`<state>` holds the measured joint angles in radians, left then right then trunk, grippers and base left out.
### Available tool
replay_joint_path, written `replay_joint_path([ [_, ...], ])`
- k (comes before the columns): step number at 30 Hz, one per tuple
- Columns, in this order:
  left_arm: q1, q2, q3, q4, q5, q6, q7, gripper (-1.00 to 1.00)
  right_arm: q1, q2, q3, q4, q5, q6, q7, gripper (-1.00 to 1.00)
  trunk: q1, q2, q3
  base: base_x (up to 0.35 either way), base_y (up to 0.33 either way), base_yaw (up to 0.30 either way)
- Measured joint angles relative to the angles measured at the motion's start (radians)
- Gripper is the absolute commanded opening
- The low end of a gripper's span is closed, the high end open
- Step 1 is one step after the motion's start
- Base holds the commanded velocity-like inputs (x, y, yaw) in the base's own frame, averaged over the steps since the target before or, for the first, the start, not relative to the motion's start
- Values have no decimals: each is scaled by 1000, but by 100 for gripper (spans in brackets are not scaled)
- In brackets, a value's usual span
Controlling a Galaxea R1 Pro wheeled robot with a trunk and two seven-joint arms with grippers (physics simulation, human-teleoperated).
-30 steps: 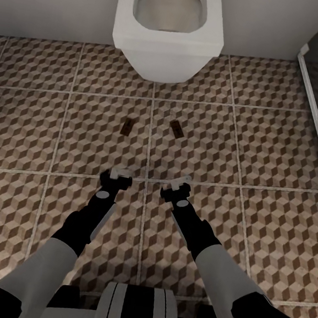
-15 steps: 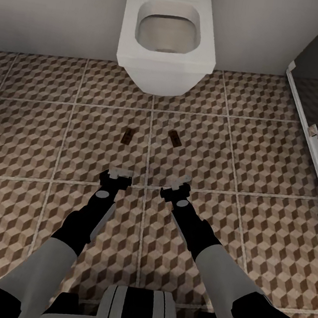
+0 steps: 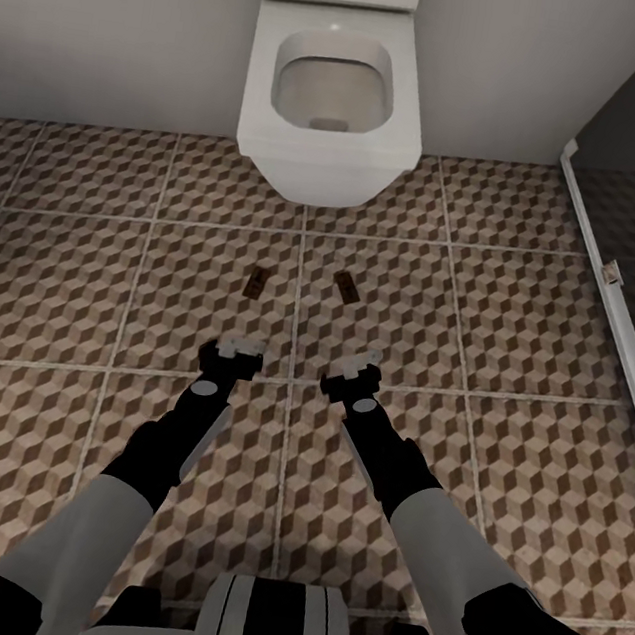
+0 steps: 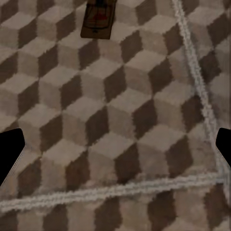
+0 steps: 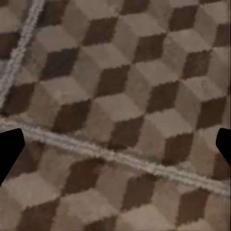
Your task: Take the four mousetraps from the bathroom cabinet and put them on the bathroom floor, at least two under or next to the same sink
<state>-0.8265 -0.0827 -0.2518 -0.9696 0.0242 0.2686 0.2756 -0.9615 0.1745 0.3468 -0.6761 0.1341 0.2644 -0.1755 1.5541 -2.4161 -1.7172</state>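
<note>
Head view: the left end effector (image 3: 232,350) and the right end effector (image 3: 355,365) hang low over the bathroom floor (image 3: 61,271), both spread wide and holding nothing. Two mousetraps lie flat on the tiles just ahead of them, between the end effectors and the toilet (image 3: 332,108). The left mousetrap (image 3: 256,282) sits straight ahead of the left end effector, its long axis pointing roughly away from the robot. The right mousetrap (image 3: 347,285) lies ahead of the right one, slightly angled. Each arm is nearest its own trap. No sink is visible here, so I judge they would need shifting.
</note>
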Motion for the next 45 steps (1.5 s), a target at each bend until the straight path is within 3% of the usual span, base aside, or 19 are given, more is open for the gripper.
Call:
replay_joint_path([
  [8,1,4,0,-1,-1,0,0,100,0,0,-2,0,0,-1,-1,100,-31,56,37,0,0,0],
  [21,19,39,-2,-49,0,1,-3,100,3,0,-4,-1,-1,-3,-1,100,-81,147,98,0,0,0],
  [29,66,65,-2,-92,1,6,-3,100,7,-16,-5,-2,-3,-9,1,100,-111,203,136,0,0,0],
  [35,115,97,0,-118,3,6,-5,100,13,-32,-4,-7,-3,-60,1,100,-134,245,165,0,0,0],
  [45,161,106,0,-127,2,5,-6,100,42,-57,-4,-8,-4,-88,1,100,-173,315,213,0,0,0],
])
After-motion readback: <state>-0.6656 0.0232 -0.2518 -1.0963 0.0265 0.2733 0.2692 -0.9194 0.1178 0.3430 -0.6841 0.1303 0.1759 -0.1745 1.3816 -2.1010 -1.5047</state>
